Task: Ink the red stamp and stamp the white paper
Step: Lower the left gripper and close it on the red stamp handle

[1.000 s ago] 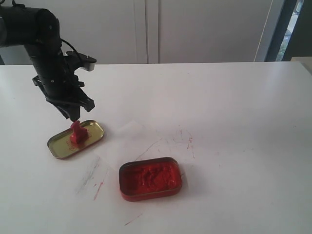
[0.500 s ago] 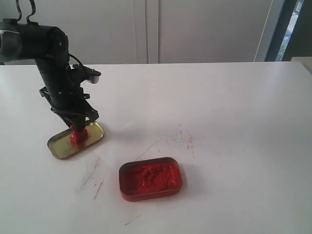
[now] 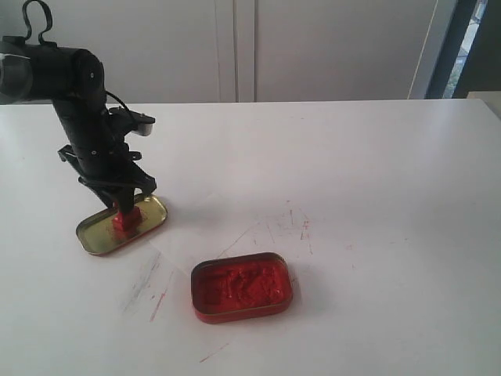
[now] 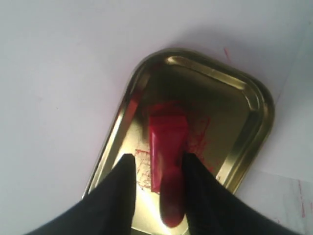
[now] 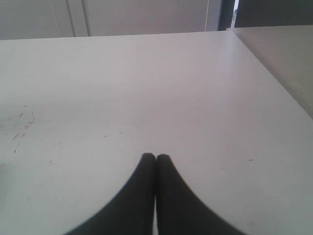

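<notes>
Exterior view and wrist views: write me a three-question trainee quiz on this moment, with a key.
1. True or false: the red stamp stands inside the shallow gold tin.
2. The right end effector is: A) open over the paper, B) shut and holding nothing, C) gripping the stamp.
3. Which end effector has a finger on either side of the stamp's handle?

Key: 1 true; 2 B; 3 the left end effector.
</notes>
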Available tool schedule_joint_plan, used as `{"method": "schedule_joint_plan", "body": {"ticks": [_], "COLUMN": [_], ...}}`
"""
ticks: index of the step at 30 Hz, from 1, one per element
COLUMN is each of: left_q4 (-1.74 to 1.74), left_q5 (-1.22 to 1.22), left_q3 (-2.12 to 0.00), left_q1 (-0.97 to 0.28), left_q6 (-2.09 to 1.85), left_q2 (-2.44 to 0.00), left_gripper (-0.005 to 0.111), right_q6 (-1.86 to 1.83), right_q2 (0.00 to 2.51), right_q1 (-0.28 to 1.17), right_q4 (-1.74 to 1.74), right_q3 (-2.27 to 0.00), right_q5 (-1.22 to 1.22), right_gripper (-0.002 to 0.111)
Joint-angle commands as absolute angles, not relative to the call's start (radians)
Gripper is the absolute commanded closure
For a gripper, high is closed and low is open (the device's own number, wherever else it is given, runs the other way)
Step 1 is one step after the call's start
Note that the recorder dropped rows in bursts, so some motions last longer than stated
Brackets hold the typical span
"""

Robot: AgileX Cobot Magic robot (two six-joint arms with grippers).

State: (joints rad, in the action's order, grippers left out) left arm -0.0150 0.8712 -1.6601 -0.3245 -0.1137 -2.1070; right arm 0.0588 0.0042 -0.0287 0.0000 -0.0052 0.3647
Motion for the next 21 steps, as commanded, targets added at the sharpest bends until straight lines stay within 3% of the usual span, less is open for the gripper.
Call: {"method": "schedule_joint_plan", "body": {"ticks": [1, 21], "left_q4": [0.026, 0.044], "left_q5": [0.882, 0.895], "left_q3": [-1.664, -1.664], "left_q1": [-0.322, -0.322], "left_q6": [-0.108, -0.108], "left_q2": [-2.106, -2.134], "left_gripper": [0.069, 0.069], "right_q6": [0.060, 0.049], "right_q2": [0.000, 0.000], "right_q1": [-0.030, -0.030], "right_q4": [0.000, 0.007], "right_q3": [0.000, 0.000], "right_q5": [0.351, 0.351], "right_gripper": [0.108, 0.108]}}
